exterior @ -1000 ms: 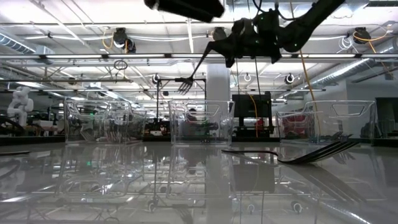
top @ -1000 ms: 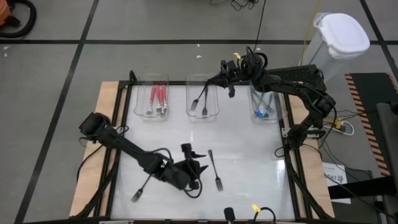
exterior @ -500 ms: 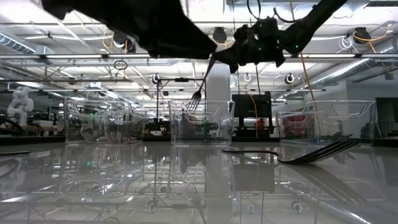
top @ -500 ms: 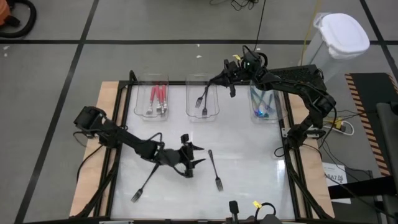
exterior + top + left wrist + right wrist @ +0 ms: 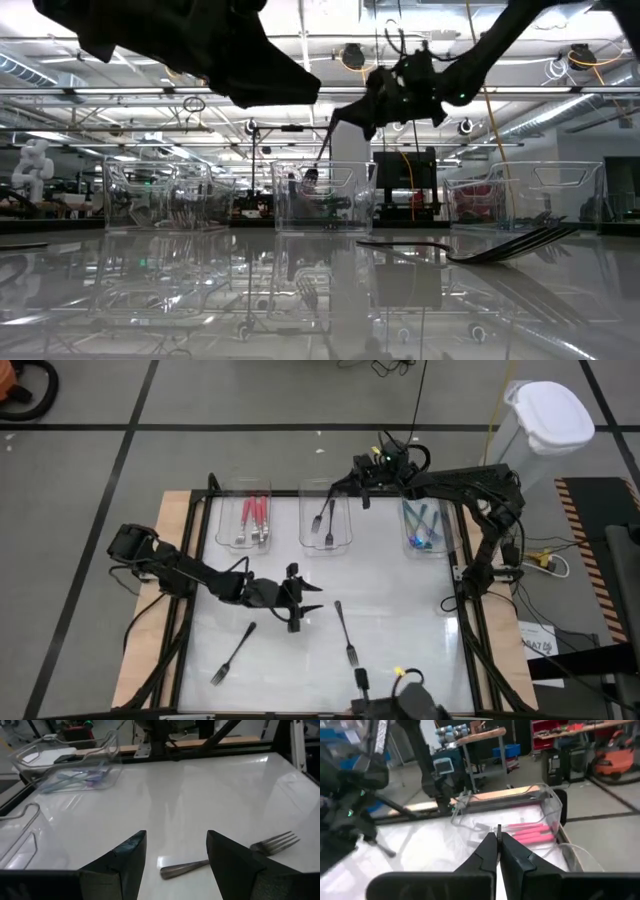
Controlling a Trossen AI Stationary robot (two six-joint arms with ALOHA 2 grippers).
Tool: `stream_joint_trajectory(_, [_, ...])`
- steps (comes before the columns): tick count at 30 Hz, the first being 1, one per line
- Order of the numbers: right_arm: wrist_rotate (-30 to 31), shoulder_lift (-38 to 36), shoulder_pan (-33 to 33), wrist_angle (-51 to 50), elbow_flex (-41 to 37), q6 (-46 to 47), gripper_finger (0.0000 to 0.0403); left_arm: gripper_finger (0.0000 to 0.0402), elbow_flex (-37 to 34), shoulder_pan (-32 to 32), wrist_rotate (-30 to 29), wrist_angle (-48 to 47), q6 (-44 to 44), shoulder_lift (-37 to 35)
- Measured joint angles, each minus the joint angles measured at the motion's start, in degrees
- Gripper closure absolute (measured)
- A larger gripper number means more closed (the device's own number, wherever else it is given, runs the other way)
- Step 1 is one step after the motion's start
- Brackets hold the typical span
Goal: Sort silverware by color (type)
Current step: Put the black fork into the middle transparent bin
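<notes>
My right gripper (image 5: 347, 484) hovers over the far edge of the middle clear tray (image 5: 327, 546), shut on a black-handled fork (image 5: 322, 148) whose tines dip into that tray. Another dark fork (image 5: 330, 536) lies inside. My left gripper (image 5: 298, 603) stands open, well above mid-table. A black-handled fork (image 5: 230, 857) lies flat on the table just beyond its fingers, untouched. A second loose fork (image 5: 232, 655) lies near the front left. Red-handled forks (image 5: 254, 518) fill the left tray, blue ones (image 5: 424, 528) the right tray. My right gripper pinches the fork's black handle near its free end, whose tip (image 5: 498, 827) pokes out past the two shut fingertips. The fingers come about level from the table's right side. The fork hangs slanting down below them, tines lowest (image 5: 311, 176), inside the middle tray's walls.
The three clear trays stand in a row along the far edge. A white-lidded bin (image 5: 548, 415) stands off the table at the far right. Bare white tabletop (image 5: 400, 610) lies between the trays and the loose forks.
My left gripper has gone toward the table's far edge and a little left, sinking and levelling out, and still stands open. My right gripper has come down and slightly left with the fork, which has tipped steeper; its tines have sunk from above the middle tray into it.
</notes>
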Motion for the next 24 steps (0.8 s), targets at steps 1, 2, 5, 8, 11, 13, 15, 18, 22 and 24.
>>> stream_joint_trajectory(1, [-0.36,1.41,0.04,-0.07,1.47,1.21,0.0401,0.0195,0.00,0.32,0.59,-0.16,0.51,-0.13])
stream_joint_trajectory(2, [-0.98,2.55,0.07,-0.74,2.76,2.15,0.0401,0.0195,0.00,0.56,1.27,-0.13,0.69,-0.22])
stream_joint_trajectory(5, [-2.95,5.45,0.07,-5.68,7.56,2.77,0.0401,0.0195,0.02,1.45,2.68,-1.13,0.07,-0.32])
stream_joint_trajectory(8, [-3.08,7.47,0.09,-13.09,12.62,1.60,0.0401,0.0195,0.02,1.50,3.37,-1.72,-0.70,-0.30])
stream_joint_trajectory(11, [-3.04,9.20,0.08,-22.87,17.13,-2.24,0.0400,0.0195,0.02,1.44,3.91,-2.73,-0.87,-0.30])
stream_joint_trajectory(13, [-2.95,10.34,0.07,-27.78,19.28,-4.93,0.0400,0.0195,0.02,1.28,4.00,-2.87,-0.88,-0.30])
stream_joint_trajectory(15, [-2.95,11.20,0.07,-31.16,20.25,-7.10,0.0400,0.0195,0.04,1.28,4.00,-2.60,-0.88,-0.30])
stream_joint_trajectory(18, [-2.78,12.07,0.09,-33.56,20.41,-8.90,0.0400,0.0195,0.04,1.28,4.00,-2.66,-1.45,-0.30])
stream_joint_trajectory(22, [-2.68,12.26,0.07,-35.80,20.41,-10.44,0.0400,0.0195,0.04,1.28,4.00,-2.93,-2.33,-0.30])
stream_joint_trajectory(24, [-2.62,12.26,0.07,-36.43,20.41,-10.59,0.0399,0.0195,0.04,1.28,4.00,-2.91,-2.35,-0.30])
